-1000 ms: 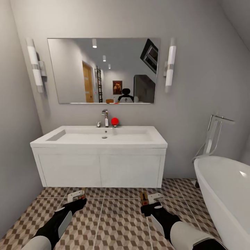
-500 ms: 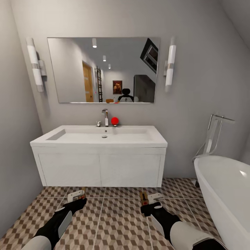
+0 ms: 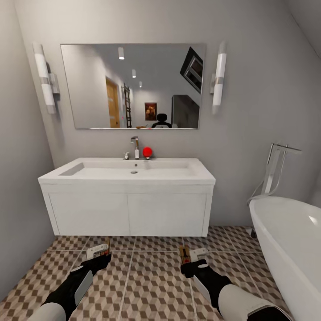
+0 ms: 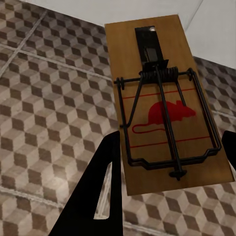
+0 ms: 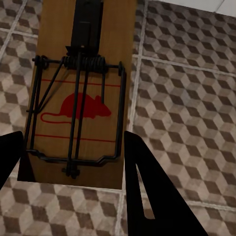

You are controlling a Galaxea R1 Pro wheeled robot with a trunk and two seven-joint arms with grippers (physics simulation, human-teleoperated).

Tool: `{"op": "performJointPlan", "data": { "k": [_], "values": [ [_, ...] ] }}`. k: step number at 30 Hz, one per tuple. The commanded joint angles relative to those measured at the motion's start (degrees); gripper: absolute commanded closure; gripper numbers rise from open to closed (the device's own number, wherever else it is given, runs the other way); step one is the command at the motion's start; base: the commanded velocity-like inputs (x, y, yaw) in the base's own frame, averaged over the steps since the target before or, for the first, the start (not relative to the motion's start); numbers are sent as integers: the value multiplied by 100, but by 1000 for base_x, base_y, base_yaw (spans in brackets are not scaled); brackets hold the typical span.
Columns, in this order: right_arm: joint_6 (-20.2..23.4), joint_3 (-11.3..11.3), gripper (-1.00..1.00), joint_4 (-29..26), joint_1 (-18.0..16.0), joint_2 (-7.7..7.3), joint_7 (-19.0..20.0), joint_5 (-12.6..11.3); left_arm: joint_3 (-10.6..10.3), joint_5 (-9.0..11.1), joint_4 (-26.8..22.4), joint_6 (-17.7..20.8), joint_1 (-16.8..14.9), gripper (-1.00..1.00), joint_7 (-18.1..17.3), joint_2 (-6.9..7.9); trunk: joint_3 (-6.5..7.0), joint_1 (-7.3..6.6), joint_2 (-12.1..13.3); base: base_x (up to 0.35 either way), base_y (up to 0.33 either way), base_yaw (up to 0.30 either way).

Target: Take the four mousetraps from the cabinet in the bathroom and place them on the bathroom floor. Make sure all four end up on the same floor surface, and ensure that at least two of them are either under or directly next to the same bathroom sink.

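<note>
From my seat at the controls, nearest to me are both arms, stretched forward low over the bathroom floor [image 3: 147,285], its cube-patterned tiles running under everything. My left gripper [image 3: 99,252] has its fingers closed on a mousetrap [image 3: 106,246]; in the left wrist view that mousetrap [image 4: 167,105] sits between the two dark fingers [image 4: 101,191], a tan wooden board with a black wire spring, a bar and a red mouse print, its far end pointing toward a white edge beyond the tiles. My right gripper [image 3: 191,257] is likewise clamped on a second mousetrap [image 3: 183,255]; in the right wrist view this one [image 5: 81,93] is pinched between the fingers [image 5: 147,196], the same red mouse and wire frame facing the camera, with tiles all round it. Both traps are held in the air above the floor, not lying on it.

Just beyond the grippers stands a white vanity [image 3: 128,213] with two flat doors, raised off the tiles. On it is the sink [image 3: 133,170], a shallow white rectangular basin with a drain in the middle. At its back edge are a chrome tap [image 3: 135,146] and, just beside that, a small red ball [image 3: 147,152]. To my right, a white bathtub [image 3: 290,240] curves into view, with a chrome filler [image 3: 276,171] standing behind it. Farthest off, on the grey wall, hangs a wide mirror [image 3: 133,87] flanked by two tube lamps [image 3: 46,84].
</note>
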Motion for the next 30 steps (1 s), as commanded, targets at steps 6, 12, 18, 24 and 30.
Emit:
{"op": "performJointPlan", "data": {
  "k": [6,12,18,24,30],
  "values": [
    [35,46,100,-11,-2,2,-16,-46,-6,50,-21,36,-1,100,37,0,-115,132,-245,0,0,0],
    [11,45,100,-11,-2,1,-16,-48,-13,43,-23,46,-1,100,37,0,-222,263,-486,0,0,0],
    [-197,45,100,-11,-2,7,-22,-49,-21,29,-16,71,-1,100,33,4,-330,395,-726,0,0,0],
    [-576,46,100,-4,-2,-13,-216,-49,-24,24,-14,87,-1,100,29,17,-438,527,-967,0,0,0],
    [-671,46,100,-3,-2,-24,-335,-51,-88,-141,-12,96,-1,100,29,15,-545,659,-1208,0,0,0]
  ]
}}
